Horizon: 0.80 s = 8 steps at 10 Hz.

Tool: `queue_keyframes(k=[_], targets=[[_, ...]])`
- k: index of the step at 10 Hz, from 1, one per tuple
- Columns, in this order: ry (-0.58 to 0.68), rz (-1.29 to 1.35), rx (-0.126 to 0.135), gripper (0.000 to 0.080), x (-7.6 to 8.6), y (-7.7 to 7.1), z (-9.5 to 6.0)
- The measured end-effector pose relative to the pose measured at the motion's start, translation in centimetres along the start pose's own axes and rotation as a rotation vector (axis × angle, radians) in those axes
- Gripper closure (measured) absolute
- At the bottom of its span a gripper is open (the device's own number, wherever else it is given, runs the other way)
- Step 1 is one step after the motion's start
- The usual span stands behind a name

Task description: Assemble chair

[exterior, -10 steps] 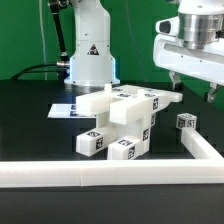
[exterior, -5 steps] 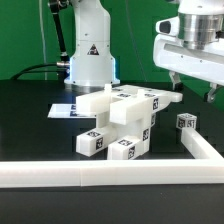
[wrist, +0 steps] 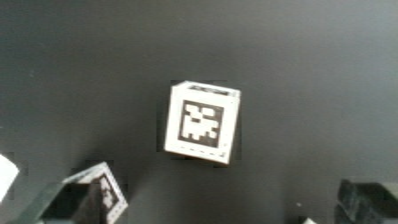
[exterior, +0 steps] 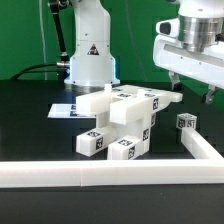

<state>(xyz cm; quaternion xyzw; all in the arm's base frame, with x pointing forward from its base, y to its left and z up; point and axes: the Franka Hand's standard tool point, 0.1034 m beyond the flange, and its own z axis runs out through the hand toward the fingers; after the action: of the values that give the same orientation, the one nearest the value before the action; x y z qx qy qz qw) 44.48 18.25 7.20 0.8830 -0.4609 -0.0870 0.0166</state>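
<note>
The chair's joined parts (exterior: pixel 118 118) form a white blocky structure with square tags in the middle of the black table. A small loose white cube (exterior: pixel 185 122) with a tag lies to the exterior view's right of it. The same cube (wrist: pixel 205 120) fills the middle of the wrist view, tag facing up. My gripper (exterior: pixel 192 88) hangs above that cube, well clear of it. Its jaws stand wide open with nothing between them. In the wrist view the gripper (wrist: pixel 191 205) shows both dark fingertips, at the frame's lower left and lower right.
A long white L-shaped border rail (exterior: pixel 100 176) runs along the front and up the exterior view's right side. The marker board (exterior: pixel 63 110) lies flat behind the structure. The robot's base (exterior: pixel 88 55) stands at the back. Another tagged part (wrist: pixel 98 190) lies near one finger.
</note>
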Motion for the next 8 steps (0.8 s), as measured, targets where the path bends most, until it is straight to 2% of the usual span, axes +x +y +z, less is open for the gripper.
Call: queue_keyframes(k=[1, 3, 4, 7, 8], targets=[[0.015, -0.005, 0.025, 0.015, 0.4, -0.1, 0.1], [0.027, -0.015, 0.039, 0.015, 0.6, 0.0, 0.2], [0.039, -0.02, 0.056, 0.015, 0.9, 0.0, 0.3], [0.042, -0.023, 0.049, 0.015, 0.5, 0.1, 0.8], [0.057, -0.026, 0.071, 0.015, 0.3, -0.1, 1.1]])
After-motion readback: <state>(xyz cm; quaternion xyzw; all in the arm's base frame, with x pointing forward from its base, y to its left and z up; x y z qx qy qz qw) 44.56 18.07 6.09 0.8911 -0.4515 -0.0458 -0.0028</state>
